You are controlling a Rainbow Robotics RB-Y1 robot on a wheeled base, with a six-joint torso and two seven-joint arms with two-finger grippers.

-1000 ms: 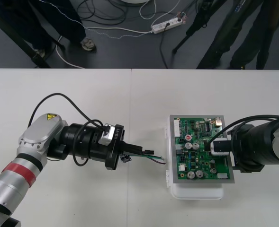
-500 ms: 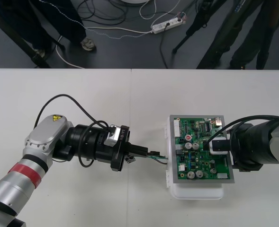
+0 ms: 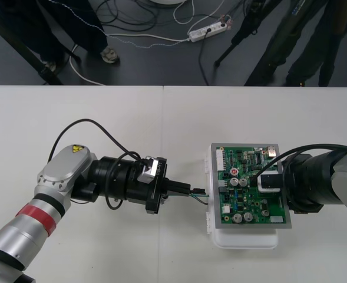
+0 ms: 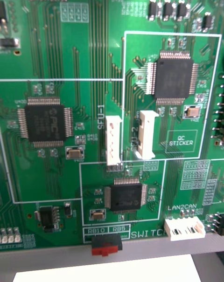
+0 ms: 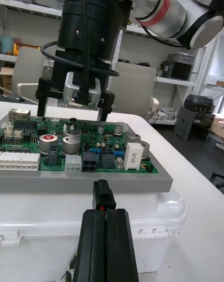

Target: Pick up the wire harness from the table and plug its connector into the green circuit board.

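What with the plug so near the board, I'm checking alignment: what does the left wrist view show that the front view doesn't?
Left wrist view: the left gripper shut on the black plug, which sits just short of the board edge, roughly in line with its black sockets; the right gripper is open just beyond the board's far edge. Front view: thin wires between left gripper and board edge, and the table. Both: the board and both grippers.

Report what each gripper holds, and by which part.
Left gripper: the harness, pinched just behind its black plug. Right gripper: nothing, open beside the green board.
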